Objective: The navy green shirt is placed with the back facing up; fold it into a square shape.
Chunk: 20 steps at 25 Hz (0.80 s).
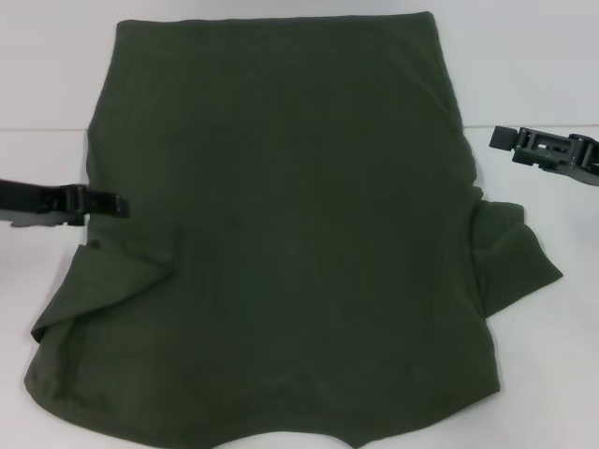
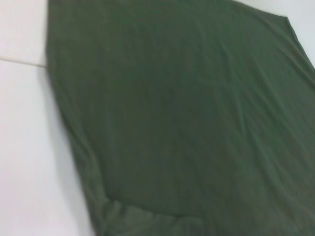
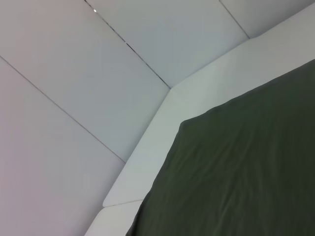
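The dark green shirt [image 1: 290, 224] lies spread flat on the white table [image 1: 543, 355], plain side up. Its left sleeve [image 1: 108, 281] is folded in over the body. The right sleeve [image 1: 519, 253] sticks out sideways, rumpled. My left gripper [image 1: 117, 206] hovers at the shirt's left edge, about halfway along its length. Over bare table to the right of the shirt is my right gripper [image 1: 503, 138], apart from the cloth. The left wrist view is filled by the shirt [image 2: 187, 123]. In the right wrist view a corner of the shirt [image 3: 246, 172] shows.
White tabletop [image 2: 24, 147] borders the shirt on the left, right and far sides. The shirt's neck end runs out of the head view. Pale wall panels [image 3: 98, 73] rise beyond the table's far edge [image 3: 147, 147].
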Available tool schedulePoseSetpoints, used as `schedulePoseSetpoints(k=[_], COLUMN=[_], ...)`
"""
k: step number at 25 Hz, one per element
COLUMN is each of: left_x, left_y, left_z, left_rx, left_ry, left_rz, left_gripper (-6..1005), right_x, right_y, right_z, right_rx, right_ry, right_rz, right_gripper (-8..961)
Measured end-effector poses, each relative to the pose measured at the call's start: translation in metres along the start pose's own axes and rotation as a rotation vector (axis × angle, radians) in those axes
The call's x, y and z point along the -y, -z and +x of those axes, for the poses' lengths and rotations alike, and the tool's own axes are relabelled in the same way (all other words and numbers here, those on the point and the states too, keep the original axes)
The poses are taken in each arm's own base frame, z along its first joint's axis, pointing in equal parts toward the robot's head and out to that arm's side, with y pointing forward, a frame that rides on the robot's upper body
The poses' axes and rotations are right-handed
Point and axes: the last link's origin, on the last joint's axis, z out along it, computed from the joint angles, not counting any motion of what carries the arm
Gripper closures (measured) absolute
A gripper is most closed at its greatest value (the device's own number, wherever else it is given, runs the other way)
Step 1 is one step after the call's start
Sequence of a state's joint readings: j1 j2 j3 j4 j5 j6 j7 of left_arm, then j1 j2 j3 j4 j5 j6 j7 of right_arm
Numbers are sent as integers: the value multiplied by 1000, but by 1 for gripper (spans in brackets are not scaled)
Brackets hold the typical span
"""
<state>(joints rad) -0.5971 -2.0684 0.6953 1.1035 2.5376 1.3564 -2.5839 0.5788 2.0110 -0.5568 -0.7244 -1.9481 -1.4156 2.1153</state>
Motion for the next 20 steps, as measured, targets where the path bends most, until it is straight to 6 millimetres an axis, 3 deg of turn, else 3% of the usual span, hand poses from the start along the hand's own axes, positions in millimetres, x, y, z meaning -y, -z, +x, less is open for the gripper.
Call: schedulePoseSetpoints(k=[4, 9, 20], left_x=[23, 38, 35], left_y=[-3, -12, -16], left_z=[-8, -17, -30], left_rx=[-2, 12, 66], left_ry=[45, 97, 109], left_rz=[13, 32, -24], left_gripper=[305, 217, 182], right_x=[1, 2, 2], right_y=[0, 0, 0], right_z=[2, 1, 1], right_rx=[-1, 1, 1], right_ry=[-9, -9, -9], right_rz=[2, 6, 6], right_gripper=[132, 133, 136])
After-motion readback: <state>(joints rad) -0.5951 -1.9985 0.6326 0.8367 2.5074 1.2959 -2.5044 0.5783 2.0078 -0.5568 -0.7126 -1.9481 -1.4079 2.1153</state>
